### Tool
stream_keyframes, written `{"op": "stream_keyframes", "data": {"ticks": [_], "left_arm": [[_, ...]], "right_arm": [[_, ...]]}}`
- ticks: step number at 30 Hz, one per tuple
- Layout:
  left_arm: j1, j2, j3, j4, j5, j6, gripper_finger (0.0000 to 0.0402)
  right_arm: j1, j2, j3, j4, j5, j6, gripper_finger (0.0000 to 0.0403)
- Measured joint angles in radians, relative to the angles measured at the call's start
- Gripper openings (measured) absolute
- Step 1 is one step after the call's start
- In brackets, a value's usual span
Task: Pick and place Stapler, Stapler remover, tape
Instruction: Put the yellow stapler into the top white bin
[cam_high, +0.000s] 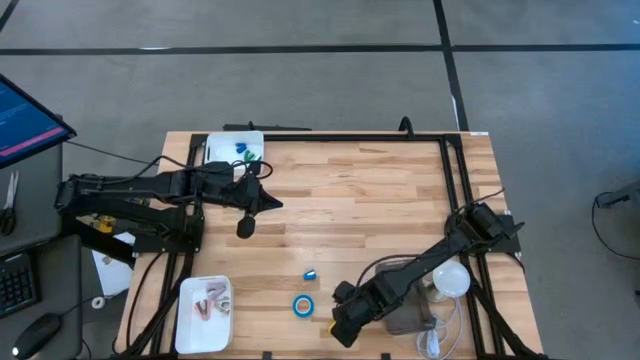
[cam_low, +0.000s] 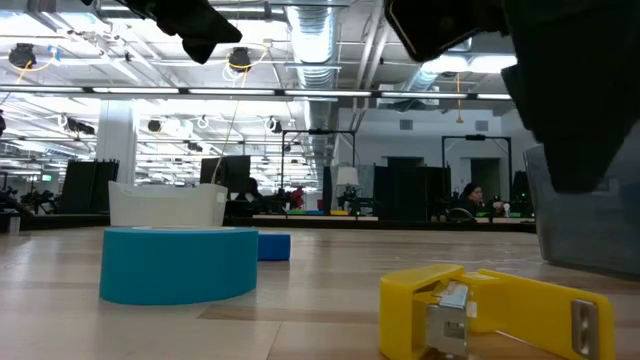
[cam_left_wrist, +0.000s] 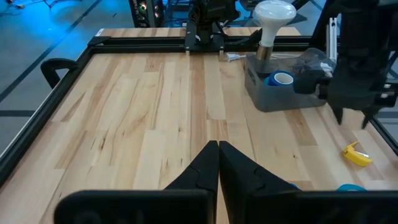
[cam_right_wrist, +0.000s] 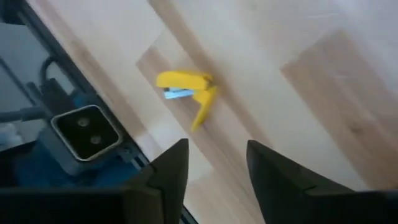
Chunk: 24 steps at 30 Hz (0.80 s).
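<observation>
A small yellow stapler, hard plastic with a metal mouth, lies half-open on the pale wood-plank table near its front edge. The right gripper hovers above it, fingers parted and empty. Just beyond sits a blue tape ring, then a smaller blue object. Farther back, the left gripper hangs pinched closed, near a white tray.
</observation>
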Motion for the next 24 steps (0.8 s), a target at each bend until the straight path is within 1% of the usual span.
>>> {"op": "stream_keyframes", "data": {"ticks": [3,6,10,15,20,24], "left_arm": [[0.0,0.0,0.0,0.0,0.0,0.0,0.0004],[0.0,0.0,0.0,0.0,0.0,0.0,0.0004],[0.0,0.0,0.0,0.0,0.0,0.0,0.0004],[0.0,0.0,0.0,0.0,0.0,0.0,0.0004],[0.0,0.0,0.0,0.0,0.0,0.0,0.0004],[0.0,0.0,0.0,0.0,0.0,0.0,0.0004]], "right_arm": [[-0.001,-0.004,-0.023,0.099,-0.019,-0.003,0.0156],[-0.007,-0.008,-0.049,0.157,-0.023,-0.003,0.0149],[-0.007,0.001,-0.079,0.146,-0.023,-0.001,0.0137],[-0.018,-0.002,-0.085,0.138,-0.041,-0.016,0.0129],[-0.034,-0.01,-0.083,0.202,-0.103,-0.037,0.0128],[-0.041,-0.026,-0.078,0.231,-0.109,-0.085,0.0125]]}}
